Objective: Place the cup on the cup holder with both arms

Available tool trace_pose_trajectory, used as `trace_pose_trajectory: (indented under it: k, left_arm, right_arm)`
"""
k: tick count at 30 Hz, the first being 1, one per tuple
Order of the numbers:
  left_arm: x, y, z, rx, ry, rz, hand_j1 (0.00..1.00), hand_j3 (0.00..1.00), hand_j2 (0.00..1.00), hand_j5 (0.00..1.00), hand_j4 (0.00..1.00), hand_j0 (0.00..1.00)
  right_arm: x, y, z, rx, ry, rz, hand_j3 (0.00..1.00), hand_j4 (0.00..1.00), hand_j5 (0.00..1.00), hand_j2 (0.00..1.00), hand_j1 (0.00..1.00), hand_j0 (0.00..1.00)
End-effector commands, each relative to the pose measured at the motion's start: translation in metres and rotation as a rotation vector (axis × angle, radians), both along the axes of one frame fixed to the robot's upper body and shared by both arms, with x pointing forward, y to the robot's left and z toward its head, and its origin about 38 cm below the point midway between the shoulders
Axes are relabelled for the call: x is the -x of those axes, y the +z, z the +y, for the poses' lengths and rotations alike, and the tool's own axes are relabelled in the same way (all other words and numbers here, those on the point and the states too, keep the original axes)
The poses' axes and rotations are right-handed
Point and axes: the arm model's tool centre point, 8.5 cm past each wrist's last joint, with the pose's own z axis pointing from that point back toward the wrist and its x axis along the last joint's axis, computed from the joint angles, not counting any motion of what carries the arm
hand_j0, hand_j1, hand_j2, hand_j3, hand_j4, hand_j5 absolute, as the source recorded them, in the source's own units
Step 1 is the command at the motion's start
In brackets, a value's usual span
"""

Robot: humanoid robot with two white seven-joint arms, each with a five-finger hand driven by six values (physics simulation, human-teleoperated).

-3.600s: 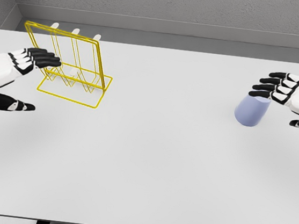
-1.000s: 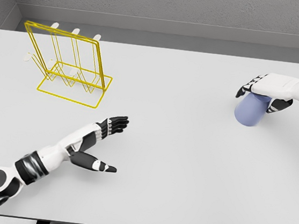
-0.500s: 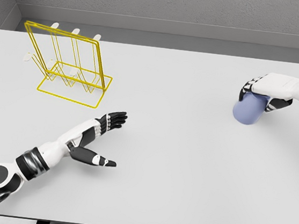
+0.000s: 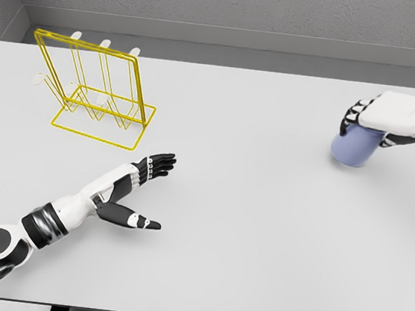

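One cup (image 4: 354, 149) in right hand (image 4: 389, 116) — one rack (image 4: 95, 90), left hand (image 4: 138, 187) open

Cup (image 4: 354, 148) rendered in pale lavender-blue, cup holder (image 4: 95, 90) drawn in bright yellow wire with white peg tips, table (image 4: 244, 227) coloured plain light grey, both hands shown white with black fingers (image 4: 160, 165), back wall textured grey.

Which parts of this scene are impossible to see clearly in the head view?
- Cup: its top is covered by the right hand, so any handle stays unseen.
- Right arm: cut off by the picture's right edge.
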Motion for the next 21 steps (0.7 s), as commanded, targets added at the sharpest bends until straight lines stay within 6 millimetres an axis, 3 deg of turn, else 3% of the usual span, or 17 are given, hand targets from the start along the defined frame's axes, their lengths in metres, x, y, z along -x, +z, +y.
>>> trace_pose_trajectory:
  k: [1,6,11,15,21]
  left_arm:
    - [0.0,0.0,0.0,0.002,0.001,0.001,1.0,1.0,1.0,1.0,1.0,1.0]
    - [0.0,-0.001,0.001,0.0,0.003,0.003,1.0,1.0,1.0,1.0,1.0,1.0]
    - [-0.001,-0.001,0.002,-0.002,0.005,0.003,1.0,1.0,1.0,1.0,1.0,1.0]
    - [-0.002,-0.001,0.002,-0.002,0.005,0.002,1.0,1.0,1.0,1.0,1.0,1.0]
    - [-0.003,0.0,0.002,-0.002,0.006,-0.001,1.0,1.0,1.0,1.0,1.0,1.0]
  right_arm:
    - [0.013,0.013,0.018,0.018,0.074,-0.036,0.54,0.54,0.54,0.54,0.54,0.54]
    - [0.04,0.024,0.046,0.046,0.196,-0.072,0.54,0.54,0.54,0.54,0.54,0.54]
    - [0.054,0.019,0.066,0.047,0.27,-0.07,0.54,0.54,0.54,0.54,0.54,0.54]
    - [0.055,0.014,0.074,0.033,0.29,-0.06,0.54,0.54,0.54,0.54,0.54,0.54]
    - [0.057,-0.001,0.103,0.002,0.358,-0.027,0.54,0.54,0.54,0.54,0.54,0.54]
